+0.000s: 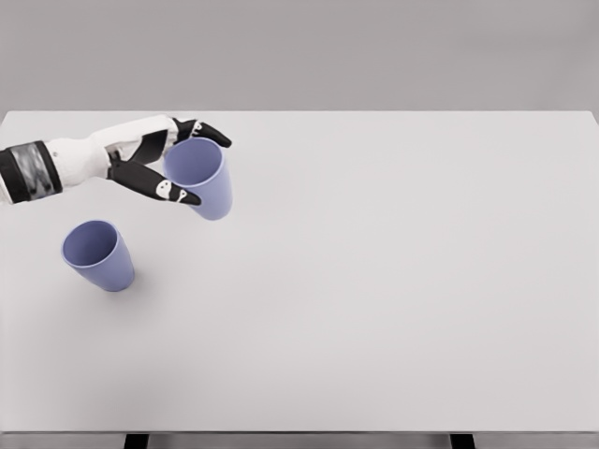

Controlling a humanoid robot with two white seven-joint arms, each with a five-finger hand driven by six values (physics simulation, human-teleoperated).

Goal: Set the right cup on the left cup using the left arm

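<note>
Two blue-violet cups show in the head view. One cup [97,254] stands upright on the white table [374,281] at the left. The other cup [202,178] is up and to the right of it, held in my left hand [173,159]. Black fingers wrap its rim on the far side and the thumb presses its near side. That cup appears lifted slightly and tilted. My left arm comes in from the left edge. The two cups are apart.
The white table fills most of the view, with its front edge near the bottom and grey background behind its far edge. Nothing else lies on it.
</note>
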